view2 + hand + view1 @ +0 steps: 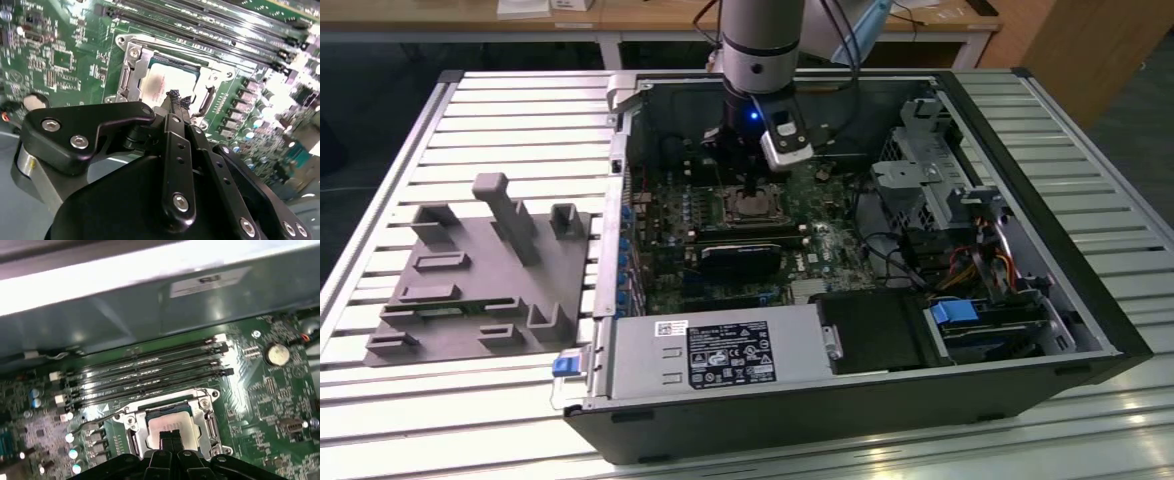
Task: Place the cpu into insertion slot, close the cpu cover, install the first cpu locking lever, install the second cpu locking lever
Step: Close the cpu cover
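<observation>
The cpu [170, 424] lies flat in the insertion slot [131, 439], its dull metal top showing through the cut-out of the cpu cover [204, 415], which lies down around it. A thin wire lever [92, 422] sticks out sideways from the socket, away from the board. My gripper [167, 442] hangs just above the chip, its two black fingers pressed together with nothing between them. The second wrist view shows the fingertips [174, 97] over the cpu [162, 80] and the cover's frame [134, 65]. In the exterior view my gripper [754, 190] stands inside the open computer case.
Long black memory slots [150, 367] run beside the socket, and a coin battery [276, 354] sits on the green board. A black card with blue edge [740, 258], the power supply [707, 350], a drive cage [934, 170] and cables crowd the case. A grey fixture [480, 270] lies outside.
</observation>
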{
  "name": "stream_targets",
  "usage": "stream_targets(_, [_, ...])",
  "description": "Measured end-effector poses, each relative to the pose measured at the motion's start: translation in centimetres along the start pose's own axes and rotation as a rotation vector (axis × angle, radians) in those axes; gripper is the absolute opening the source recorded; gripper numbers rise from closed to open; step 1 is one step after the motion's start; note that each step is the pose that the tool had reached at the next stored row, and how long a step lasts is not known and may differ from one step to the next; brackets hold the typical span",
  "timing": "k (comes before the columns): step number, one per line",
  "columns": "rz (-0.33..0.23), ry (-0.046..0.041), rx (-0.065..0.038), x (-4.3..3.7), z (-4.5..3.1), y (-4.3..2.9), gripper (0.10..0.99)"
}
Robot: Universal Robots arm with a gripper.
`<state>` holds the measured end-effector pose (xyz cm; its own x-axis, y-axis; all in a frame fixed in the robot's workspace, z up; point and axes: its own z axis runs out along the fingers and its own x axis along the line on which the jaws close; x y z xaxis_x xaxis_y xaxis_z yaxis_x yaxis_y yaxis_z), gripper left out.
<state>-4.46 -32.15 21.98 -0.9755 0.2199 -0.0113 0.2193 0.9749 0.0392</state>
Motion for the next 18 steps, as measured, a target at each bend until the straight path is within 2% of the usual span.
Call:
stream_targets(2, [-0.036, -0.0009, -0.001, 0.00, 0.02, 0.00, 0.102])
stream_targets(4, [-0.058, -0.0064, -0.003, 0.01, 0.02, 0.00, 0.102])
stream_targets(6, [-0.059, -0.0127, -0.004, 0.05, 0.03, -0.01, 0.102])
stream_targets(12, [-0.041, -0.0145, -0.003, 0.06, -0.17, -0.01, 0.102])
stream_targets(18, [-0.023, -0.0164, -0.003, 0.05, -0.90, 0.03, 0.102])
